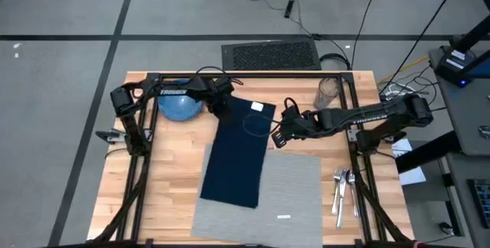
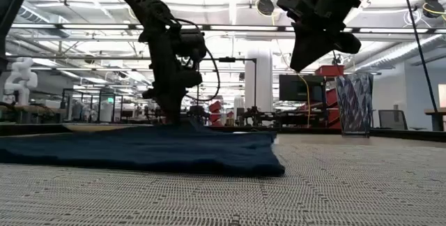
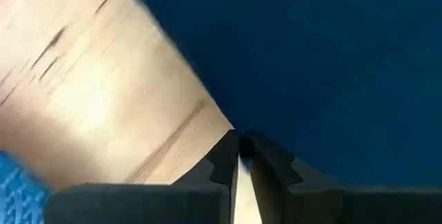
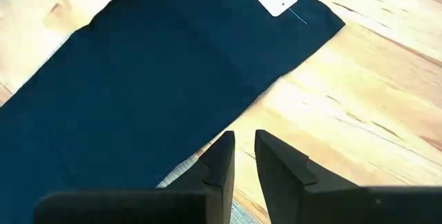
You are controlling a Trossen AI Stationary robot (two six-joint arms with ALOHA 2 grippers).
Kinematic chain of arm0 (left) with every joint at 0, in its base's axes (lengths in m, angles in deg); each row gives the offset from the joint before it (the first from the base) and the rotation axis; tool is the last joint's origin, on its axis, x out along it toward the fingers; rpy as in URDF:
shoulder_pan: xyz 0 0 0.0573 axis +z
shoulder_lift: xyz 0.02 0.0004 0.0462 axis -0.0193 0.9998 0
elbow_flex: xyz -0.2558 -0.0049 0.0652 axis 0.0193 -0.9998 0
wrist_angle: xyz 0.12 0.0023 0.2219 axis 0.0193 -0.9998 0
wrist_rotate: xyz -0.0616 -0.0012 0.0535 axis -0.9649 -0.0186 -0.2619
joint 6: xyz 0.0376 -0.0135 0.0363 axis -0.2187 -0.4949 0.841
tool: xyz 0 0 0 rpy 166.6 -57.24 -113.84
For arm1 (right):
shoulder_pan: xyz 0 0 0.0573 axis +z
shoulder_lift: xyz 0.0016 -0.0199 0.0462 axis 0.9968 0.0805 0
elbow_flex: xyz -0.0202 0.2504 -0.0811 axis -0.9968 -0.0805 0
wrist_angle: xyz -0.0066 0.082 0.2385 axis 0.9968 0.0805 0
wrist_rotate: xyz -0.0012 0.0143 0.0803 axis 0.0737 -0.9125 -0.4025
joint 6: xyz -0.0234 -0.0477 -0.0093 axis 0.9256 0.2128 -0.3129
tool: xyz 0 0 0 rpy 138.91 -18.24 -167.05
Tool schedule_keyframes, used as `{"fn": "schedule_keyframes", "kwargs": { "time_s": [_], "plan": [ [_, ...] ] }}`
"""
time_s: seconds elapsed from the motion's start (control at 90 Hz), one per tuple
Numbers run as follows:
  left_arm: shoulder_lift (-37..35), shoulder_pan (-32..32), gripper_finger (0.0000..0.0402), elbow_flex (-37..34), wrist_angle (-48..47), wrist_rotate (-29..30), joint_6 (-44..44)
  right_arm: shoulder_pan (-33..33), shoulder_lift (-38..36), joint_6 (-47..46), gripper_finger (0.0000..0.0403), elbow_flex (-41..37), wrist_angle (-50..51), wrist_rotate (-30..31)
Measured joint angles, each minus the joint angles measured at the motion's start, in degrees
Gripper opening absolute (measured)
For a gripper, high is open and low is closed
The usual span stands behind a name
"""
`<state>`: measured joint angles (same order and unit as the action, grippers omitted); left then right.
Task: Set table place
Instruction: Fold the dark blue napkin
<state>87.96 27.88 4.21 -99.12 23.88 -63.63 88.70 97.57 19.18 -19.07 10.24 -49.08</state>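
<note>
On the wooden surface (image 1: 164,179) lies the grey placemat (image 1: 283,194), at the near side, with the dark navy napkin (image 1: 241,152) stretched partly over its left edge. The left pincer (image 1: 218,109) is down at the napkin's far corner, its fingers closed on the cloth edge. The right pincer (image 1: 277,137) hangs above the napkin's right edge, fingers nearly together and holding nothing. A blue bowl (image 1: 180,108) stands beside the left arm.

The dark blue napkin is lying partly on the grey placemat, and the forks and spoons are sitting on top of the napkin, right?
Not quite. The dark blue napkin does lie partly on the grey placemat, but the forks and spoons aren't on it. The high view shows them on the bare wooden table, off the placemat's right edge, beside the right arm.
</note>
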Motion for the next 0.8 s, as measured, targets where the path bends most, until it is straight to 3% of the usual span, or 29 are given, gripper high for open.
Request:
{"fn": "schedule_keyframes", "kwargs": {
  "time_s": [0.122,0.511,0.8],
  "plan": [
    [-0.01,1.20,0.0052,0.01,-3.31,3.08,0.01,0.01,0.00,-0.01,0.0045,0.00,0.13,0.01],
    [-0.26,0.48,0.0062,0.01,-10.07,1.32,2.62,0.01,0.00,-0.01,0.0045,0.00,0.42,0.00],
    [-11.55,-7.92,0.0061,-0.01,-12.77,1.07,0.54,0.17,0.00,-1.71,0.0045,0.00,2.65,0.04]
  ]
}}
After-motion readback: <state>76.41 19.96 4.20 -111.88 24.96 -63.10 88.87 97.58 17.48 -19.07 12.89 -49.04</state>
